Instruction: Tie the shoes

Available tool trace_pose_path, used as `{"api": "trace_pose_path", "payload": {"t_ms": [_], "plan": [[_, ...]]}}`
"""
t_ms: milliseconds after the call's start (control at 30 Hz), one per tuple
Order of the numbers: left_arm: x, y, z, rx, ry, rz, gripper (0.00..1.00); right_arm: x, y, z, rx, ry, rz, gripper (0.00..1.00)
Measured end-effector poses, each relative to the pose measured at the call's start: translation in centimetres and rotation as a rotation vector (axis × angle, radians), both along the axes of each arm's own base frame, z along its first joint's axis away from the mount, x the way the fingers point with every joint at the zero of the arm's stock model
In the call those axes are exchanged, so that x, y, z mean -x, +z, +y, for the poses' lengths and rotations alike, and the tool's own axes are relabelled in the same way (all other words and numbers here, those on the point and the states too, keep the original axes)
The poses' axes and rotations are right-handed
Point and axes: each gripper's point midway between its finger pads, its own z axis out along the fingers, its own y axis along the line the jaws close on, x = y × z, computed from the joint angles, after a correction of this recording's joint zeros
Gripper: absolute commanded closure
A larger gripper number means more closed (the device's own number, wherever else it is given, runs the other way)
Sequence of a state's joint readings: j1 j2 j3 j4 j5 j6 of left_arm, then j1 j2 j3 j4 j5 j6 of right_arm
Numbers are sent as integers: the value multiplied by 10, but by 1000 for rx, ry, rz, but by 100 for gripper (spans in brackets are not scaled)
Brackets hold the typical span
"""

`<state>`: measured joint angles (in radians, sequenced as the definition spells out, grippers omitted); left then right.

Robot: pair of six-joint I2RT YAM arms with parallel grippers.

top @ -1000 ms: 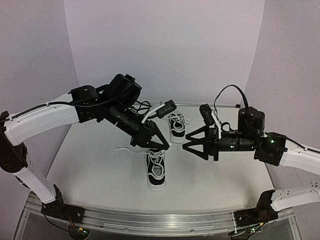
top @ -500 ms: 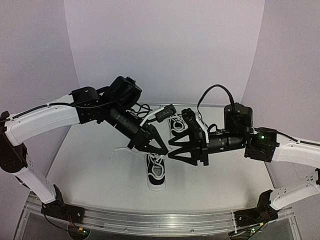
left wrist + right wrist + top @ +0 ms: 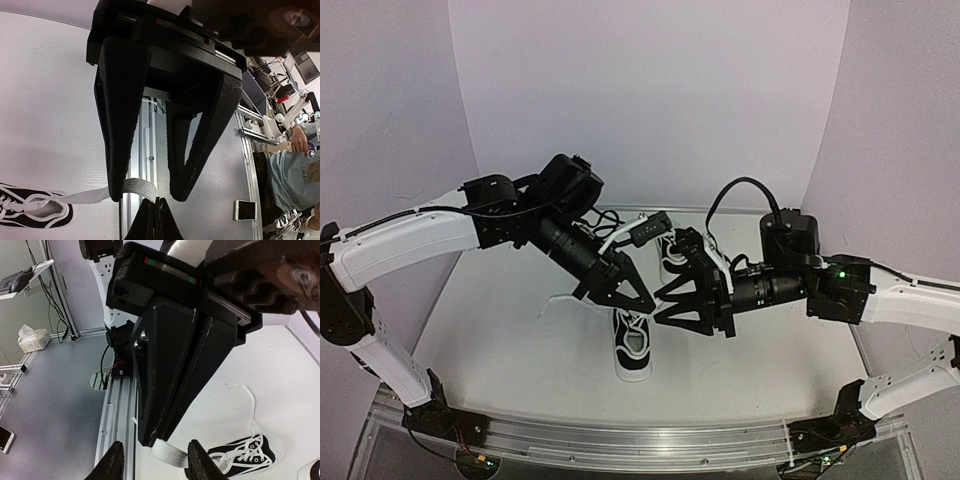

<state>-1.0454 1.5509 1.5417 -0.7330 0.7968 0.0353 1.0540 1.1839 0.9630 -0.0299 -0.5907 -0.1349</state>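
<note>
Right wrist view: my left gripper (image 3: 150,439) is pressed shut on the end of a white lace (image 3: 167,451), and my right gripper (image 3: 157,462) is spread, one finger either side of that end. The lace's long axis runs from the pinch down to the black sneaker (image 3: 35,212) below both tips. My right arm looks best placed to take it.

Count, this frame set.
Shoes: 2. The near shoe (image 3: 633,350) sits on the tabletop (image 3: 500,345); the far shoe (image 3: 668,262) is beyond the near shoe, partly hidden.
Loose laces from the near shoe: 2. The raised lace (image 3: 90,196) is lifted off it; the flat lace (image 3: 557,300) lies to its left.
Arms: 2, left arm (image 3: 410,245) and right arm (image 3: 910,300).
Grippers: 2, left gripper (image 3: 152,437) and right gripper (image 3: 147,192), both above the near shoe.
Tabletop: 1.
Phone (image 3: 245,210): 1.
</note>
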Motion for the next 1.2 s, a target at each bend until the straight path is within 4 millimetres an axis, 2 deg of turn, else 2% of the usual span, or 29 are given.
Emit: {"api": "trace_pose_path", "payload": {"t_ms": [233,267,300,367,533,600,700,800,900,1033,1133,1200], "plan": [[2,2,1,8,-10,7,100,1,-5,-1,21,5,-3,92],[2,3,1,8,-10,7,97,1,-5,-1,23,6,-6,96],[3,3,1,9,-10,6,89,1,-5,-2,25,4,-2,100],[3,4,2,11,-9,3,69,1,-5,-2,27,0,-3,100],[-9,0,12,7,62,-18,32,-4,-3,-2,29,-34,10,100],[-34,-4,26,12,171,-22,28,-9,-2,-4,31,-72,21,100],[-94,-20,63,-34,429,-42,27,-16,8,-14,9,-148,28,100],[-154,-47,103,-134,693,-84,26,-22,25,-31,-41,-242,41,100],[-191,-90,130,-281,853,-104,26,-27,41,-50,-98,-337,60,100],[-222,-163,151,-511,953,-106,29,-35,49,-68,-140,-438,91,100],[-232,-212,171,-671,987,-102,33,-41,48,-74,-146,-493,118,100],[-234,-232,181,-745,1000,-95,35,-44,45,-76,-143,-520,133,100]]}}
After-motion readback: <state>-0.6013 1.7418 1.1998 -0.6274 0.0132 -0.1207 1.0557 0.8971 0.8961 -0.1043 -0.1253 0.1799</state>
